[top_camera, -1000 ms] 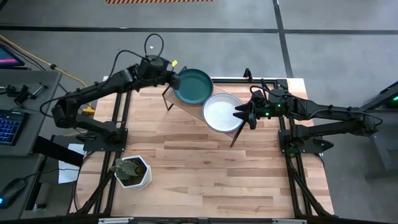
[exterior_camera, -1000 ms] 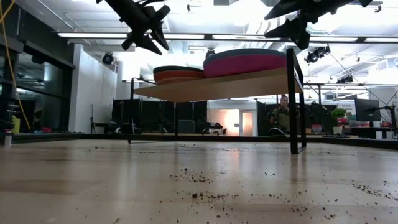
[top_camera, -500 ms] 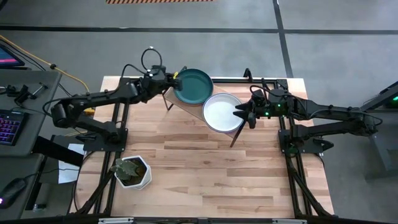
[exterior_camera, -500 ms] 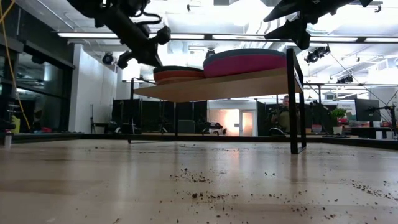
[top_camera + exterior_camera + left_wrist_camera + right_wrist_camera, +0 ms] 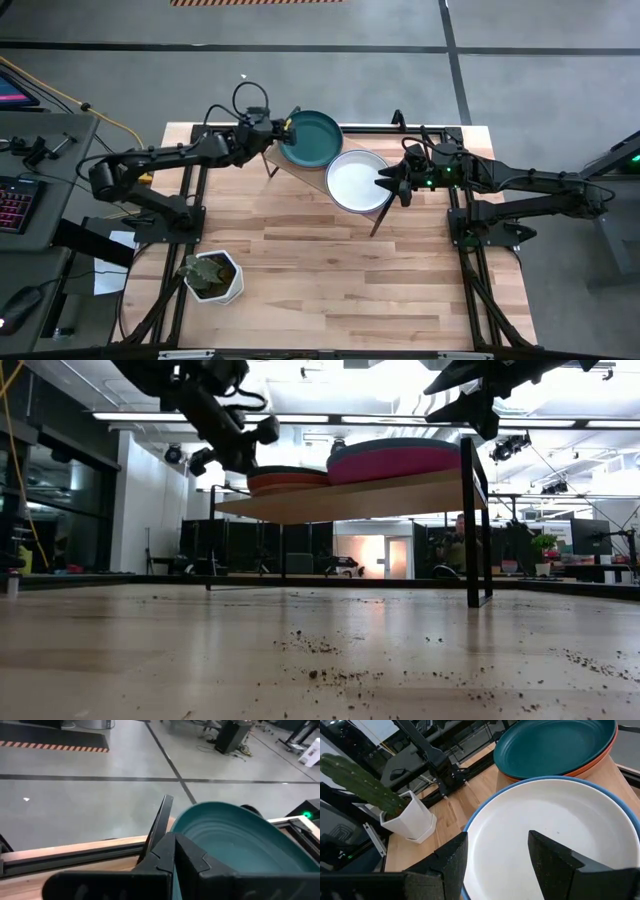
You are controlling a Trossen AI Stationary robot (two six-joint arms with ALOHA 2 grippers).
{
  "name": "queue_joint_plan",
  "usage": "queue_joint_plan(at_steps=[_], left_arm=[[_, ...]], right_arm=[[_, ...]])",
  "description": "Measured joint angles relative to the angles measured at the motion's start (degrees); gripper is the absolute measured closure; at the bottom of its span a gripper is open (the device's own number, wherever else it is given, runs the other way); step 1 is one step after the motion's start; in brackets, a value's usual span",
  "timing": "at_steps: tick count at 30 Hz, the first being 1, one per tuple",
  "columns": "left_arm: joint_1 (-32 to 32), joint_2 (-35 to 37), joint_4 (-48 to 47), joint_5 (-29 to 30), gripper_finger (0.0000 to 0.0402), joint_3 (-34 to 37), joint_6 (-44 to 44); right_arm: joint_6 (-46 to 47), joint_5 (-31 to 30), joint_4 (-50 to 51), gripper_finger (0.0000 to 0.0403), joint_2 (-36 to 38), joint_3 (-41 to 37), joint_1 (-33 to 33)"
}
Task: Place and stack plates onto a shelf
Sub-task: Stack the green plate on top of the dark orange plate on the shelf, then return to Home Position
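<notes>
The shelf [image 5: 303, 176] stands slantwise at the table's far middle on black wire legs. It carries two stacks of plates. The left stack has a dark green plate [image 5: 312, 137] on top of peach and red ones [image 5: 286, 481]. The right stack has a white plate [image 5: 357, 181] on top of a blue one [image 5: 475, 815] and a magenta one [image 5: 395, 463]. My left gripper [image 5: 283, 127] is shut at the green plate's left rim. My right gripper [image 5: 386, 183] hangs open just above the white plate's right rim, and its fingers stand apart over the plate in the right wrist view. My left gripper's shut fingertips [image 5: 173, 841] lie level beside the dark green plate's left rim [image 5: 178, 822], coming from the table's left. Whether they touch the rim, I cannot tell. The plate lies flat on its stack.
A white hexagonal pot with a cactus [image 5: 212, 277] stands near the table's front left corner. The shelf's black legs [image 5: 470, 525] reach down to the wooden tabletop [image 5: 330, 270]. Dark crumbs lie scattered on the boards [image 5: 330, 650] in front of the shelf.
My left gripper has shut and come down toward the table's near edge, ending beside the green plate's left rim. The plates and my right gripper have stayed put.
</notes>
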State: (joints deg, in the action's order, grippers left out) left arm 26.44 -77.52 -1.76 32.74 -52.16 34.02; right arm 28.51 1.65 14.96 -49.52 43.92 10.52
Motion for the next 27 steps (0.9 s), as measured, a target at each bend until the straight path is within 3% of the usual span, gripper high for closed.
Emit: queue_joint_plan(at_steps=[22,27], left_arm=[[-1.97,-0.16,-0.28,0.58,0.0401,0.00,3.81],[-5.62,4.70,8.32,-2.85,0.0401,0.00,-4.60]], right_arm=[[0.19,0.02,-0.03,0.0213,-0.02,0.00,0.00],[1.20,0.60,-3.03,0.0213,-0.02,-0.02,-0.02]])
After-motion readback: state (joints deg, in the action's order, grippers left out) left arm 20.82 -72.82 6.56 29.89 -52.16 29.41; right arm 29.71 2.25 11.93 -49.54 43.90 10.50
